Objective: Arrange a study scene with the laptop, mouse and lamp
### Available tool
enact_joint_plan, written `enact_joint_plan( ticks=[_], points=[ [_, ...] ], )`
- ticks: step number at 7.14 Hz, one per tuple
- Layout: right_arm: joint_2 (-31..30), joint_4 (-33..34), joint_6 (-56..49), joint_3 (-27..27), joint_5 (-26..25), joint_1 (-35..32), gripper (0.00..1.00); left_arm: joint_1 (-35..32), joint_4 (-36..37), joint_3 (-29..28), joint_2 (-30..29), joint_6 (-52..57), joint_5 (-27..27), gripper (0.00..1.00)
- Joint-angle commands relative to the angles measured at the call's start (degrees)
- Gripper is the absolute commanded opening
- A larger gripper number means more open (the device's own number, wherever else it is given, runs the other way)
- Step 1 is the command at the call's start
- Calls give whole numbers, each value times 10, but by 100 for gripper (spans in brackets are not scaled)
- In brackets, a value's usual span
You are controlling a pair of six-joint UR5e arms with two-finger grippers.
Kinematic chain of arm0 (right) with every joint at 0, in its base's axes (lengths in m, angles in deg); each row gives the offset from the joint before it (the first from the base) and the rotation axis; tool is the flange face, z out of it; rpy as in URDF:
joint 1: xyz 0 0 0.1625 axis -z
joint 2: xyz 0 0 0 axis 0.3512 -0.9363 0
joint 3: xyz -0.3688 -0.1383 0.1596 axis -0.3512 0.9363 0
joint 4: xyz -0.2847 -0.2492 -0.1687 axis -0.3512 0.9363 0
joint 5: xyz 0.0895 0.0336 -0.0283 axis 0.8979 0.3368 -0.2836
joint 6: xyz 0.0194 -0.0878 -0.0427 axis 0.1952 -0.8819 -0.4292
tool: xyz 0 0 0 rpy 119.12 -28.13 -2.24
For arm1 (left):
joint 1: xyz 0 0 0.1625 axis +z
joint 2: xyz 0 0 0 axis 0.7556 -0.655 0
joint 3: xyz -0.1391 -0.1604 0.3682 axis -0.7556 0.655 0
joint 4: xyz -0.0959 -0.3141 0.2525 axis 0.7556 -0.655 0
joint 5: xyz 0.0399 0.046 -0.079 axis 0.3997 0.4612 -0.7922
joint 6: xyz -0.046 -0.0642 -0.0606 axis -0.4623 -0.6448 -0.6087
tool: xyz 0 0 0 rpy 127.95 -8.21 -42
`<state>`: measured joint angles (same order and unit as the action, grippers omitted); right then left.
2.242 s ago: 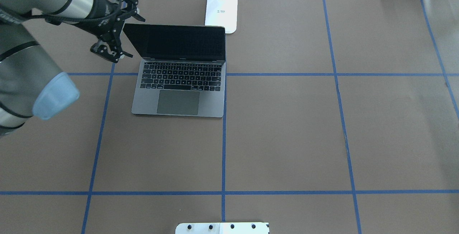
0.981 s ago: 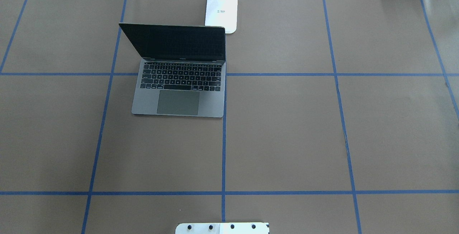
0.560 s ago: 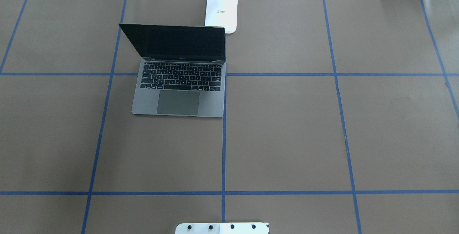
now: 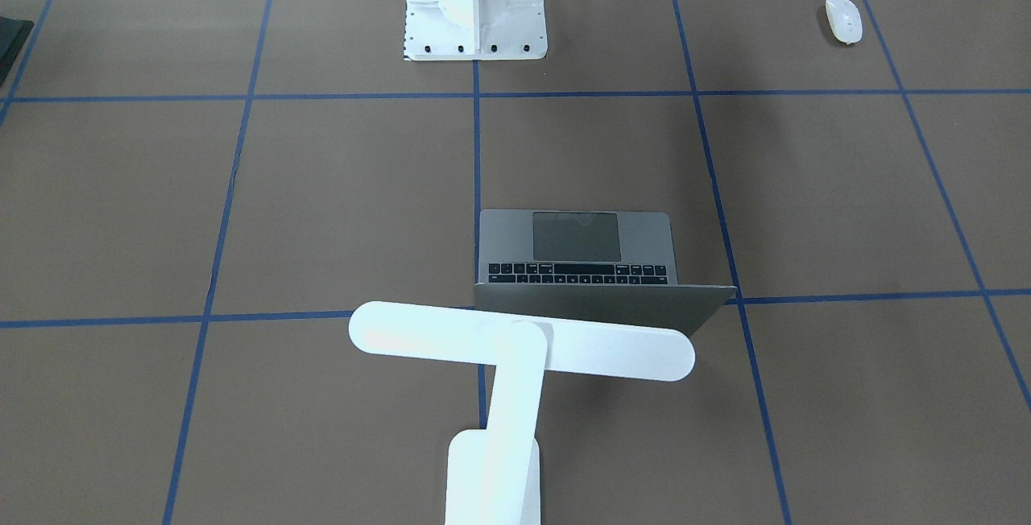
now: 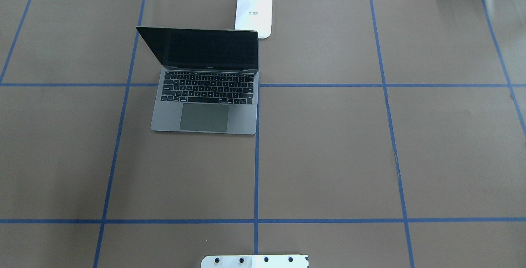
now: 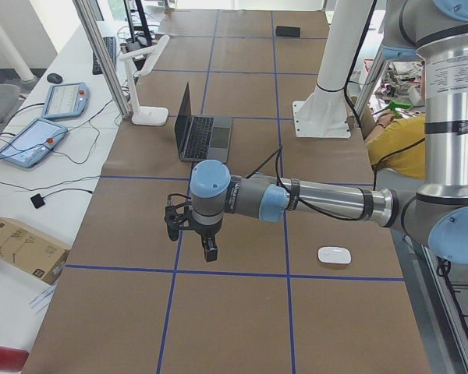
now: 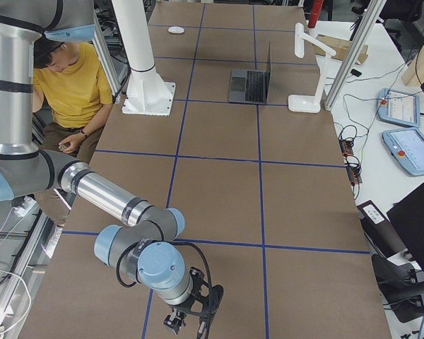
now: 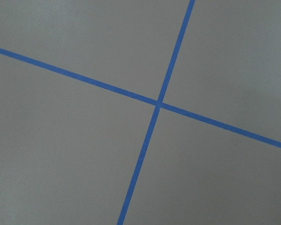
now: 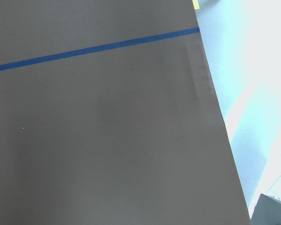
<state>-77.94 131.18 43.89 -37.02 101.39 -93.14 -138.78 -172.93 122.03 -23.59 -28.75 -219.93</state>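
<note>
The jaws of the left gripper [image 6: 192, 238], hanging over the bare desk [image 6: 242, 327] at centre-left of the left-side view, are parted. So are those of the right gripper [image 7: 189, 321] at the right-side view's bottom edge. The laptop [image 5: 205, 107] stands open in the overhead view's upper left, with the lamp [image 5: 253, 13] just above its right corner. The mouse [image 4: 843, 20] lies alone at the front-facing view's upper right.

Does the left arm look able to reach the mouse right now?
Probably yes: the mouse lies alone on bare table on the robot's left, with nothing between it and the left gripper.
</note>
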Motion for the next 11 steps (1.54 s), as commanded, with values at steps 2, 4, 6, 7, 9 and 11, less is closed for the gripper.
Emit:
enact_joint_plan(
  ticks=[2, 4, 6, 7, 9, 11],
  points=[
    [0, 9, 325, -30, 13, 71, 100, -23, 2, -27, 4, 79, 0, 100],
    [-6, 28, 475, -33, 56, 119, 99, -26, 2, -25, 6, 79, -2, 100],
    [-6, 76, 577, -37, 74, 180, 96, -27, 1, -22, 16, 79, -4, 100],
    [-7, 128, 601, -40, 91, 189, 97, -27, 1, -21, 17, 79, -4, 100],
    [-76, 158, 670, -85, 98, 190, 99, -26, -1, -21, 17, 78, -4, 100],
    [-123, 165, 674, -96, 124, 192, 98, -26, -4, -21, 20, 78, -4, 100]
  ],
)
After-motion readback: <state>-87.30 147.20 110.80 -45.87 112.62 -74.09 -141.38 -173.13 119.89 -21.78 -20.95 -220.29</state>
